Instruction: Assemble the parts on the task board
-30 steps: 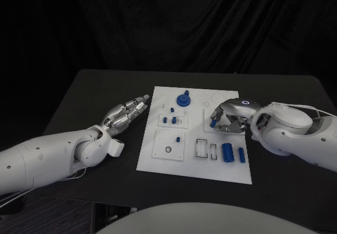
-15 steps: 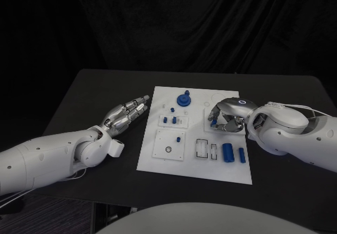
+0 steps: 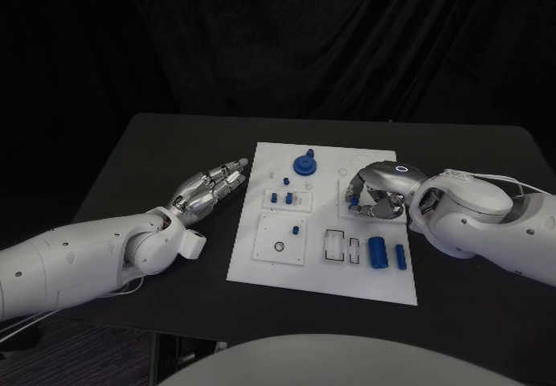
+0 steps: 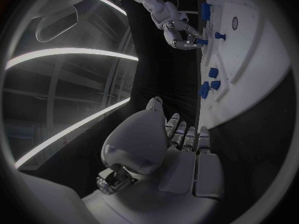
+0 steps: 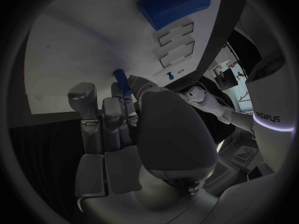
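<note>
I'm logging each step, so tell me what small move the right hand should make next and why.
Probably lower the small blue peg slowly toward the task board. The right hand pinches it over the board's right side, tip close to the white surface in the right wrist view. The left hand hovers above the table beside the board, holding nothing.

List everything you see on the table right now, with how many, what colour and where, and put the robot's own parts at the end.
table: one, black, under everything.
task board: one, white, middle of the table.
knob part: one, blue, standing near the board's far edge.
small pegs: four seen, blue, in and near the board's left recessed plates.
large cylinder: one, blue, lying near the board's right edge.
thin rod: one, blue, lying just right of the large cylinder.
small part: one, blue, pinched in the right robot hand.
left robot hand: silver, fingers extended, left of the board, holding nothing.
right robot hand: silver, over the board's right side.
</note>
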